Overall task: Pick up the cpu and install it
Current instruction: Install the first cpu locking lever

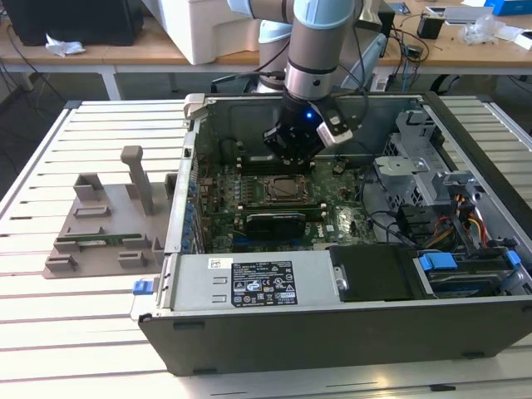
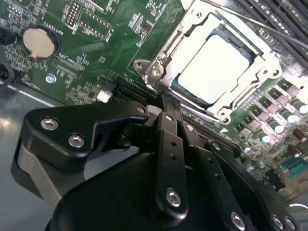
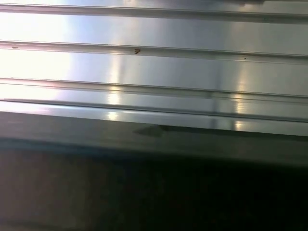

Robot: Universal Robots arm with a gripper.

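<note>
Pincer (image 2: pixel 166 113) shut and empty, fingers pressed together, hangs over the motherboard (image 2: pixel 86 43) just beside the socket (image 2: pixel 159 67), where the cpu (image 2: pixel 214 70) seemingly sits seated already; install step, frame latch apparently left.

cpu (image 2: pixel 215 67): bright silver-white top
socket frame (image 2: pixel 159 67): shiny silver metal
motherboard (image 2: pixel 91 53): green, fine pale traces (round silver coin cell too)
gripper (image 2: pixel 168 120): matte black, silver screws
case (image 1: pixel 332 320): dark grey, white-and-black label
slatted table (image 1: pixel 75 332): pale silver, striped
</note>
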